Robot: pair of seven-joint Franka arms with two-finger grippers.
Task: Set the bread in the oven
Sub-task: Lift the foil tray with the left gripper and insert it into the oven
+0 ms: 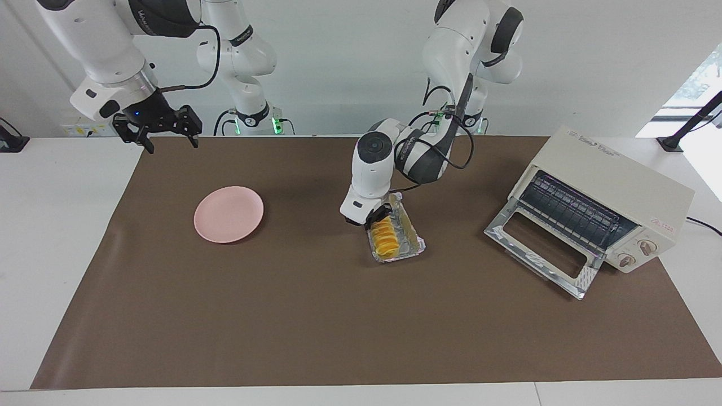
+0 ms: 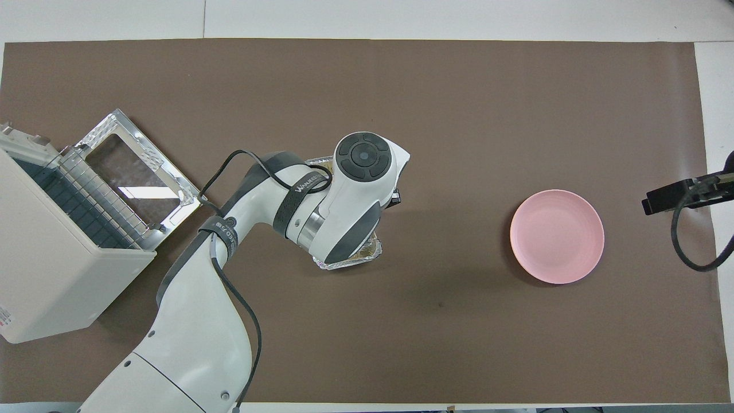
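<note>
- The bread (image 1: 386, 238), a short row of yellow-orange slices, lies in a crinkled foil tray (image 1: 414, 239) near the middle of the brown surface (image 1: 316, 316).
- The left tool (image 1: 379, 217) is down at the end of the bread nearer the robots; whether its fingers are open or closed cannot be told, and from overhead the arm hides the bread.
- The oven (image 1: 615, 186) sits toward the left arm's end of the surface, its glass door (image 1: 538, 245) dropped open and flat, the wire rack (image 1: 569, 211) visible inside.
- A pink plate (image 1: 228, 213) rests toward the right arm's end, well apart from the tray.
- The right tool (image 1: 166, 135) waits, raised over the surface's edge at the right arm's end, fingers spread and empty.
</note>
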